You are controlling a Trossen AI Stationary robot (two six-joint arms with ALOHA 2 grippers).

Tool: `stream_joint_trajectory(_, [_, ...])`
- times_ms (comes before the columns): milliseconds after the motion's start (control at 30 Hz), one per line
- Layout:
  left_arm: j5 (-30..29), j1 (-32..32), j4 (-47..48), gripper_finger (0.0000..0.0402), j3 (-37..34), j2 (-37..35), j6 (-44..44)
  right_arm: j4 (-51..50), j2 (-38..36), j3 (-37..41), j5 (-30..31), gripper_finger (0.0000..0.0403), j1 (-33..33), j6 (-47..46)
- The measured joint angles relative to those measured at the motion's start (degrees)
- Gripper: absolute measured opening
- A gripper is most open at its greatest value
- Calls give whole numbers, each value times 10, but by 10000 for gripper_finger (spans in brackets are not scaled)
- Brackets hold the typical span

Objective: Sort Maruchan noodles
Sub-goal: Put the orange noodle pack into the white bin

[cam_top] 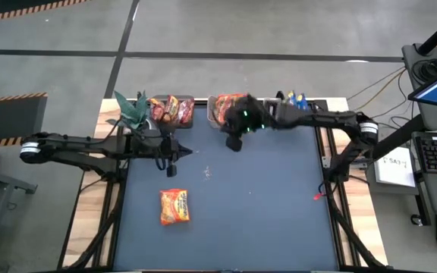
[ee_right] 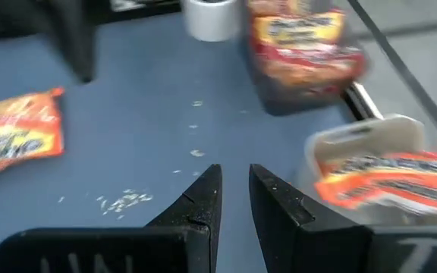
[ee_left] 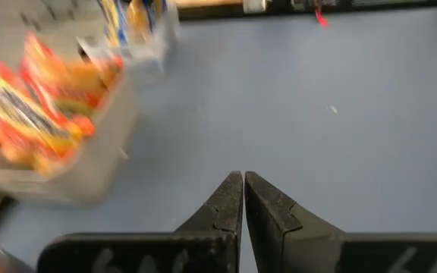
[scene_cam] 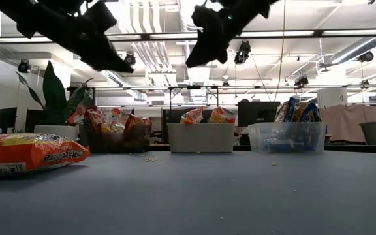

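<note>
The blue surface (cam_top: 264, 212) was seen carrying three bins along its far edge and one loose packet (cam_top: 174, 206) near the front left, well apart from everything else. The left bin (cam_top: 171, 112) held dark red packets, the middle bin (scene_cam: 201, 137) orange ones, and the right bin (scene_cam: 286, 137) blue-and-yellow ones, so sorting was judged nearly done, with the orange packet on the surface left to be moved to the middle bin. A potted plant (cam_top: 131, 110) stood beside the left bin, and crumbs (ee_right: 124, 201) were scattered on the surface. The left arm was stretched in from the left, its gripper (cam_top: 182, 153) held above the surface between the left bin and the loose packet; its jaws were pressed together on nothing. The right arm was reached in from the right, its gripper (cam_top: 234, 140) raised just in front of the middle bin; its jaws were seen standing slightly apart in the right wrist view, with nothing between them. The packet was judged light, flat and crinkly, with a slick wrapper and a brittle noodle block inside. A hard squeeze across the middle could crack it, so a hold across a narrow edge was judged safest.
</note>
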State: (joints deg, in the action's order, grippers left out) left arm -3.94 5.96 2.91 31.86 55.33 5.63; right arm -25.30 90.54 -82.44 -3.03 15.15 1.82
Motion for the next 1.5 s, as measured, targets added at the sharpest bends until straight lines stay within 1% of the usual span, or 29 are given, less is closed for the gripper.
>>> stream_joint_trajectory(100, [1,-19,39,0,0,0,-43,92,-25,79,-3,57,-24,21])
stream_joint_trajectory(200, [1,-47,67,0,0,0,-91,180,-42,140,-3,57,-34,22])
stream_joint_trajectory(333, [12,-95,107,0,4,0,-153,278,-48,197,-17,57,-35,-1])
stream_joint_trajectory(400, [20,-126,128,0,11,0,-183,306,-49,213,-29,57,-34,-14])
stream_joint_trajectory(567, [26,-212,206,0,32,0,-267,301,-49,228,-34,57,-34,-32])
stream_joint_trajectory(700, [28,-279,224,0,34,7,-344,302,-50,235,-34,57,-38,-37])
stream_joint_trajectory(867, [27,-347,235,0,32,63,-426,303,-50,241,-35,57,-45,-49])
stream_joint_trajectory(1000, [24,-376,235,0,32,118,-443,303,-50,244,-35,57,-48,-48])
stream_joint_trajectory(1167, [12,-378,234,0,32,177,-443,303,-50,245,-35,57,-48,-48])
stream_joint_trajectory(1300, [-33,-378,229,0,32,211,-437,303,-50,245,-34,57,-48,-42])
stream_joint_trajectory(1367, [-88,-375,222,0,32,220,-427,303,-50,245,-34,57,-48,-41])
stream_joint_trajectory(1433, [-161,-366,223,0,36,225,-410,303,-50,245,-34,57,-48,-43])
stream_joint_trajectory(1467, [-189,-358,223,0,41,226,-398,303,-50,245,-34,57,-48,-49])
stream_joint_trajectory(1500, [-204,-350,222,0,48,225,-384,303,-50,245,-34,57,-48,-56])
